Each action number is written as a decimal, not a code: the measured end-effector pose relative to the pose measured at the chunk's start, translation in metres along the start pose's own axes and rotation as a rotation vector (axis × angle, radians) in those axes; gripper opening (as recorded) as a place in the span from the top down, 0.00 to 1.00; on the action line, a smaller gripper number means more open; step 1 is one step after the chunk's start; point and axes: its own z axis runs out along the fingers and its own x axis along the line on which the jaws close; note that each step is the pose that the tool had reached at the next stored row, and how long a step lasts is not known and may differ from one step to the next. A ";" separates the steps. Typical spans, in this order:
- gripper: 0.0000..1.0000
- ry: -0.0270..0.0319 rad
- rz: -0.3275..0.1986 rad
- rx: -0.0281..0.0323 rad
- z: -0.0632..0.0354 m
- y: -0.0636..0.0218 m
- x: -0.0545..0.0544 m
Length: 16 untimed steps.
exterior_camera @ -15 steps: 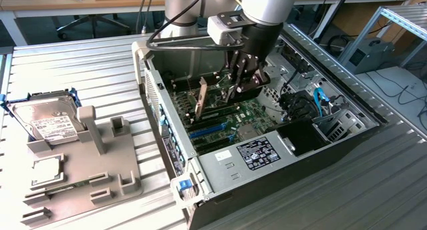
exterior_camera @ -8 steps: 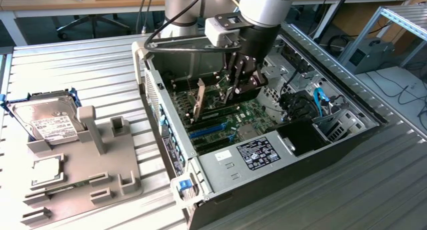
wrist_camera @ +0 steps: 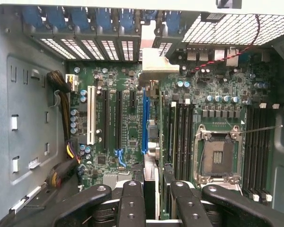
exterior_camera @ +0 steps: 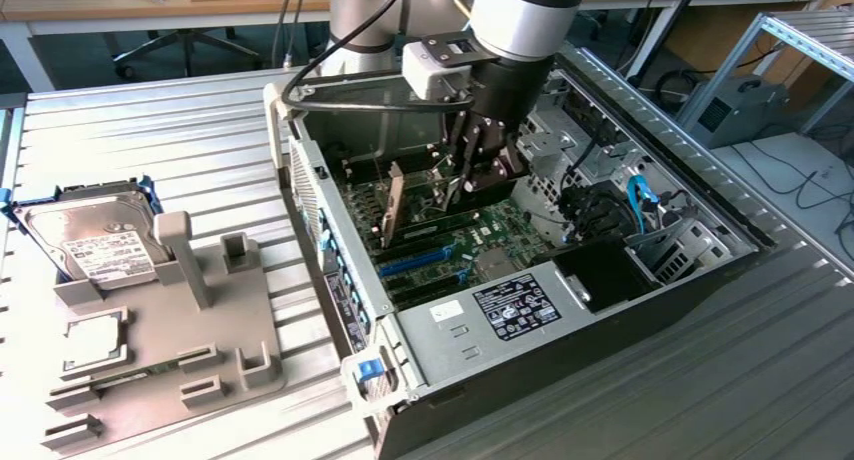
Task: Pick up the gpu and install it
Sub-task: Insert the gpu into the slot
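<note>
The gripper reaches down into the open case from above, and its fingers are clamped on the gpu, one on each face of the card. The gpu stands on edge over the motherboard. Its bracket points toward the rear slot covers, and its length runs along the blue slot, very close beside it. Whether the card's edge has entered that slot cannot be told. The bare CPU socket lies well to one side of the card. In the exterior view, a grey holder lies on the slatted table at the exterior view's left, well apart from the case. A hard drive rests at its far end and a small square chip in a nearer recess.
</note>
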 end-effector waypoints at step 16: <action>0.73 -0.0001 0.000 0.0000 0.0089 0.0121 0.000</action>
